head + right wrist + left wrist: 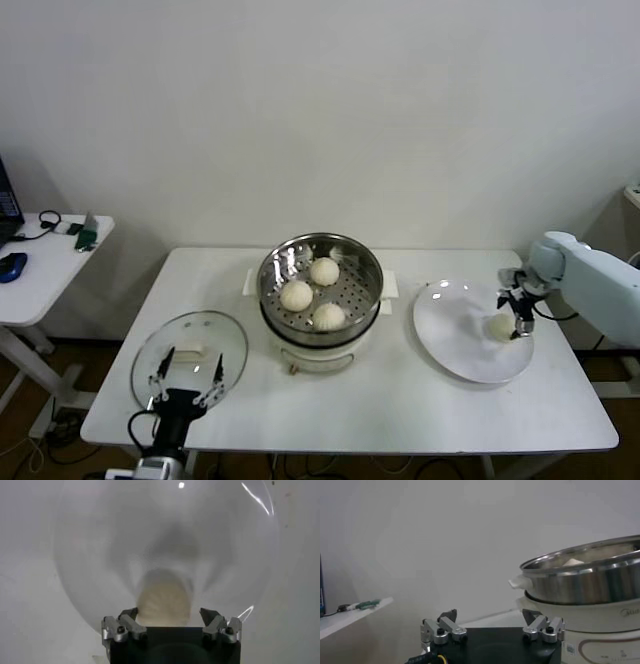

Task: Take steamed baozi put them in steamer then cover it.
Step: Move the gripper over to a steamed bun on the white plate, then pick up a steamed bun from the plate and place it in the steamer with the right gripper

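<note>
White table against a plain pale wall, with a side desk at the robot's left. Steamer at table centre, uncovered, holding three baozi on its perforated tray. The fourth baozi lies on the white plate to the right of the steamer: smooth, domed, cream-white, apparently soft. Right gripper is at this bun, jaws spread wide to either side of it and not yet closed on it; nothing is lifted. Left gripper waits over the near edge of the glass lid, jaws wide open and empty. Judged progress: three of four buns loaded; remaining are the last transfer and the covering.
</note>
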